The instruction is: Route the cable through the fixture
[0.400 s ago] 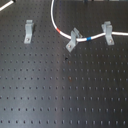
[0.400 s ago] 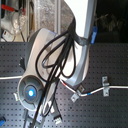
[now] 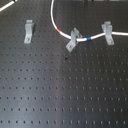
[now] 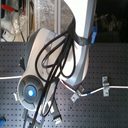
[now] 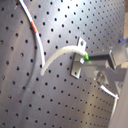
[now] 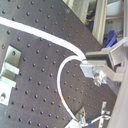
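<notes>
In the first exterior view my gripper is cut off beyond the top edge, where the cable (image 3: 56, 24) leaves the picture. In the second exterior view my own arm (image 4: 80, 45) and its black hoses (image 4: 50, 55) hide much of the board (image 4: 112, 60).

In the first wrist view my gripper (image 5: 86, 58) is clamped on the cable at its green band, just beside a blurred grey clip (image 5: 76, 65); I cannot tell which clip that is.

The cable runs through the slanted clip (image 3: 73, 40) and the wide-topped clip (image 3: 107, 31). The fixture (image 3: 28, 31) stands at the first exterior view's left, well apart from the cable.
</notes>
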Motion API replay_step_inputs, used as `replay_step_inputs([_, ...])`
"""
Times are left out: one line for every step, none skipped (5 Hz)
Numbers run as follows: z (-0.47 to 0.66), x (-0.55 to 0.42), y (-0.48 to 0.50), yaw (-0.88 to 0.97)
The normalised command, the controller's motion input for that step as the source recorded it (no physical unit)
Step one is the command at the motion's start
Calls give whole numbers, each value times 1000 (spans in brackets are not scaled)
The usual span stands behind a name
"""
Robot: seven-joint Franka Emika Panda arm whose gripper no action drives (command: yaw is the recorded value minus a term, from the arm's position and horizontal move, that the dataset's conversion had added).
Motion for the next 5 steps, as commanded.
replay_step_inputs([262, -73, 105, -246])
replay_step_inputs([299, -110, 286, -380])
replay_step_inputs([315, -165, 441, -434])
replay_step_inputs([274, -323, 451, -354])
replay_step_inputs([246, -362, 325, -309])
